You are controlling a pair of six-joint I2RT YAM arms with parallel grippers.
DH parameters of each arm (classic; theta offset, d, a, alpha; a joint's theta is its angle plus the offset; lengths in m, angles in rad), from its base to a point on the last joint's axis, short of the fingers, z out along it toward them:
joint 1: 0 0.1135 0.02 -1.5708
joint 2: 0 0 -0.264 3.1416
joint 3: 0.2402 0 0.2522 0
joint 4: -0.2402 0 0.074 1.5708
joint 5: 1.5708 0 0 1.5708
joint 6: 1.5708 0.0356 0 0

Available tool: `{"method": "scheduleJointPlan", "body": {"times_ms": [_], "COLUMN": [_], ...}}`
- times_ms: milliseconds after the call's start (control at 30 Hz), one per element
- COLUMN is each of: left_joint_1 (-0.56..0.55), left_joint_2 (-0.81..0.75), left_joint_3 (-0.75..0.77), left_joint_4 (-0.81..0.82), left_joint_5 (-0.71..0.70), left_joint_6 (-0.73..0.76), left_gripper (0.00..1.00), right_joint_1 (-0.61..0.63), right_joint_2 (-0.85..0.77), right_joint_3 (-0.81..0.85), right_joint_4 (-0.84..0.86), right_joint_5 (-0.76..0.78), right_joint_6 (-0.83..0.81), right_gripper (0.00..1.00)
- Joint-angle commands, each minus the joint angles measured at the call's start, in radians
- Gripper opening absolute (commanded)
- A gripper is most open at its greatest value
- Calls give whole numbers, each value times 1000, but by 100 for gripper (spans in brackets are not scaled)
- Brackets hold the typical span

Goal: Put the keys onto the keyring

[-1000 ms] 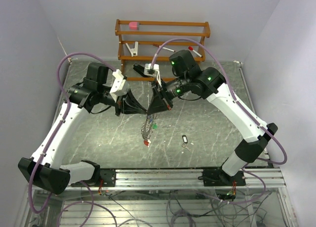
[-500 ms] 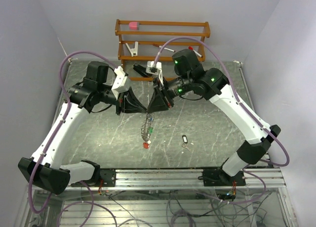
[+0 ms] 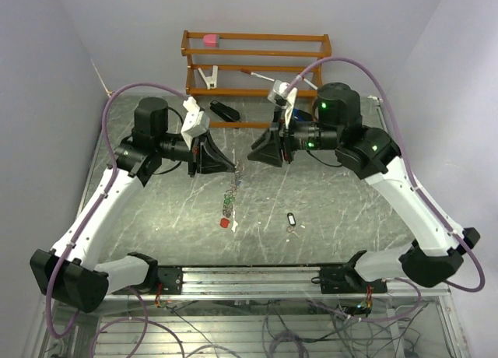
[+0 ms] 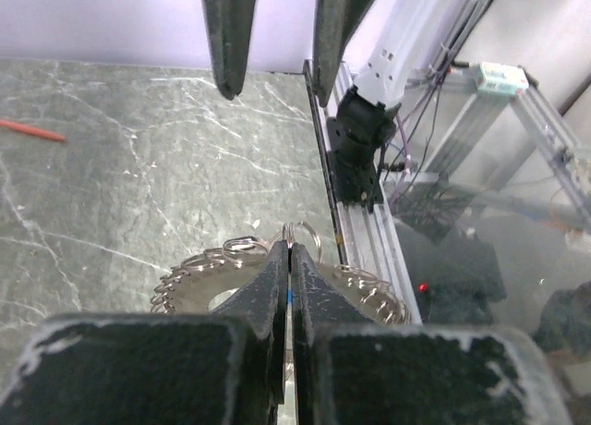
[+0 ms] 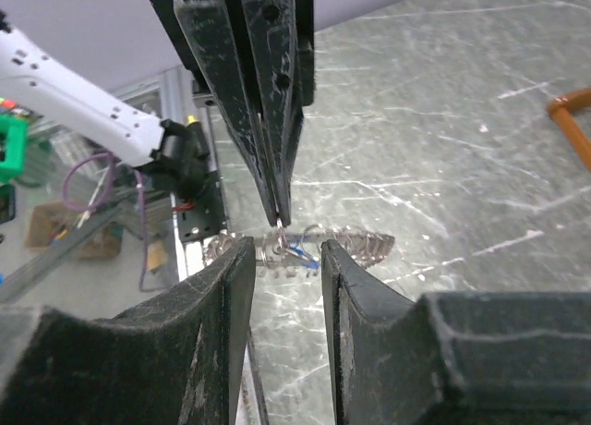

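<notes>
Over the marbled tabletop [image 3: 342, 194], left pincer [image 4: 289, 251] was clenched on the keyring [image 4: 196, 275] so the tagged keys [image 3: 226, 222] hung free, while right pincer [image 5: 284, 251] sat parted nearby, holding nothing.

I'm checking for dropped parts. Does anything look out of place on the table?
Yes: one black-tagged key lies loose on the table, right of the keyring that hangs from the shut left hand. It is off the ring. Nothing looks spilled or damaged.
</notes>
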Motion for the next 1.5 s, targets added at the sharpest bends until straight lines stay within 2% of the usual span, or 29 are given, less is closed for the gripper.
{"method": "scheduleJointPlan", "body": {"times_ms": [0, 67, 133, 333, 700, 1133, 1467], "left_joint_1": [1, 1, 1, 1, 2, 1, 1], "left_joint_2": [-82, -103, -102, -110, -114, -111, -112], "left_joint_3": [-127, -202, -246, -279, -286, -288, -290], "left_joint_4": [626, 904, 1102, 1232, 1227, 1227, 1249], "left_joint_5": [-86, -144, -191, -296, -299, -301, -312], "left_joint_6": [-514, -709, -824, -921, -930, -925, -958], "left_gripper": [7, 7, 7, 7, 7, 7, 7], "right_joint_1": [-16, -16, -16, -16, -14, -13, 4], "right_joint_2": [-67, -82, -108, -207, -196, -164, -144], "right_joint_3": [-125, -177, -238, -429, -426, -405, -437], "right_joint_4": [140, 150, 198, 352, 467, 483, 563], "right_joint_5": [94, 108, 108, 162, 189, 54, 51], "right_joint_6": [66, 77, 96, 90, 69, 83, 85], "right_gripper": [35, 35, 36, 40, 41, 41, 41]}}
